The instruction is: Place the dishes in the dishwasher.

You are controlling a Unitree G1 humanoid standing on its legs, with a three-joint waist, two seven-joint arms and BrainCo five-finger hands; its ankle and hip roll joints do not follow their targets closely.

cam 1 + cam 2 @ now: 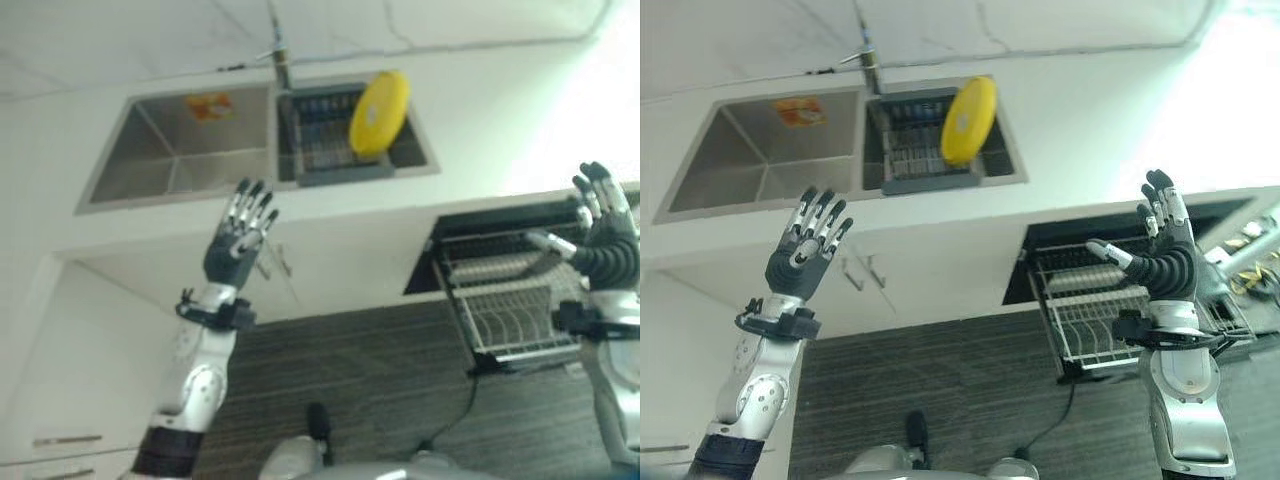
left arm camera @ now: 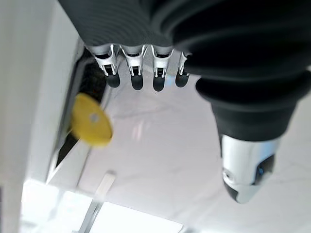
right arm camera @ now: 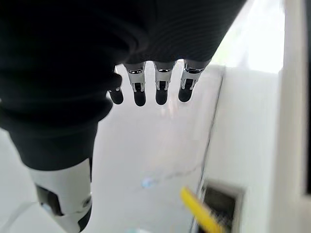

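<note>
A yellow plate [image 1: 379,111] stands on edge in a grey dish rack [image 1: 325,140] inside the right basin of the sink [image 1: 150,150]; the left wrist view catches the plate [image 2: 91,127] too. Below the counter on the right, the dishwasher's wire rack [image 1: 505,300] is pulled out. My left hand [image 1: 240,235] is raised in front of the counter edge, open, fingers straight, holding nothing. Over the pulled-out rack my right hand [image 1: 1162,250] is raised and open, also with nothing in it. Both hands are well away from the plate.
A tap [image 1: 278,50] rises between the two basins. The left basin holds an orange sticker [image 1: 208,104]. White cabinet doors [image 1: 290,270] run under the counter, with a drawer front [image 1: 70,380] at lower left. Dark floor [image 1: 380,380] lies in front.
</note>
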